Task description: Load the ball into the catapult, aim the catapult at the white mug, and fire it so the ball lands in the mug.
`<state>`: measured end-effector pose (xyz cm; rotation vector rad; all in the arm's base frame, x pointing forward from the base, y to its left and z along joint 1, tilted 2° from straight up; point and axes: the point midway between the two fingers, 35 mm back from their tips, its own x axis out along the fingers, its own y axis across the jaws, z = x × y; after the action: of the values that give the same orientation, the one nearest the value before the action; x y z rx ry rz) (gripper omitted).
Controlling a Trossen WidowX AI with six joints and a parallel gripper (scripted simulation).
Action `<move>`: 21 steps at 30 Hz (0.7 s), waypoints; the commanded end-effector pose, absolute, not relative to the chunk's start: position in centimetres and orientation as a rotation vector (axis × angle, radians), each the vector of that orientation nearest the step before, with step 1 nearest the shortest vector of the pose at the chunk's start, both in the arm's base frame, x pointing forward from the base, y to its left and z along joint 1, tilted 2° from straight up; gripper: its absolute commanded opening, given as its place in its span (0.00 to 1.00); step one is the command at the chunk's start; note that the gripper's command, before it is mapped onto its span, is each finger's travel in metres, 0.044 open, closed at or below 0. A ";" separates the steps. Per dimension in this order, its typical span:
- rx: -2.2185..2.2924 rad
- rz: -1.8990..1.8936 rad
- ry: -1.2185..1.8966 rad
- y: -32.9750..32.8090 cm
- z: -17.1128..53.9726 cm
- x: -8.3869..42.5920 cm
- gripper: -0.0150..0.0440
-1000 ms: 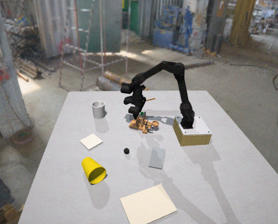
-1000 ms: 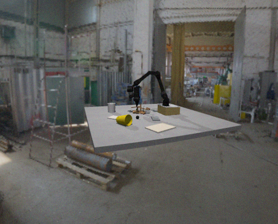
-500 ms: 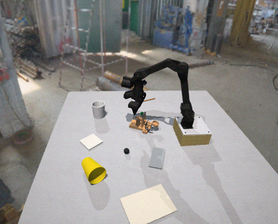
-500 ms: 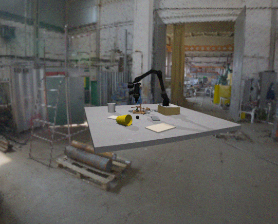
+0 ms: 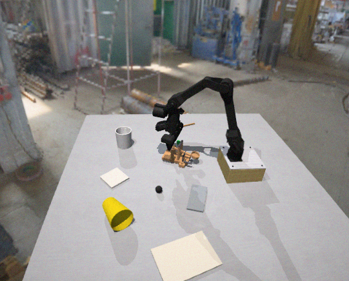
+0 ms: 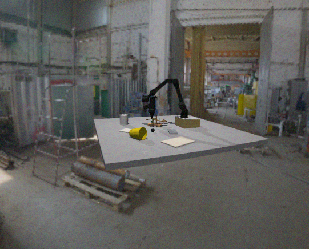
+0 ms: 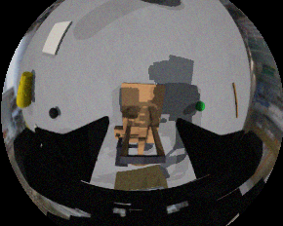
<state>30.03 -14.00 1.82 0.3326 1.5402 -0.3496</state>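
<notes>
My hand hangs open over the catapult, fingers spread about as wide as they go, nothing between them. They point down and stand to either side of the wooden frame, a pose that I judge suits gripping or turning it for aim. The catapult sits in the far half of the tabletop, between its left edge and my block base. Its throwing cup lies toward that base, leaving the other end roughly facing the mug, likely so the shot flies away from me.

Just beside it rests a green ball; farther off, toward the near edge, lies a black ball. Which one is meant for loading, I cannot tell; neither appears loaded. The white mug stands upright near the far left corner, mouth up to receive a shot. A yellow cup lies on its side nearer the left edge's middle.

The wrist view shows the green ball whole and apart from the frame, where the top view partly hides it behind my fingers. Only the top and exterior views plainly show the upright mug.
</notes>
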 end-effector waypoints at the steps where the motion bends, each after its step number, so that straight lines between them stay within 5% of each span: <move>1: 0.337 -0.357 1.549 -14.0 0.8 29.9 1.00; 21: 0.337 -0.357 1.549 -14.0 -2.4 29.8 1.00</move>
<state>29.98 -14.02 -1.66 0.3342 1.5425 -0.3504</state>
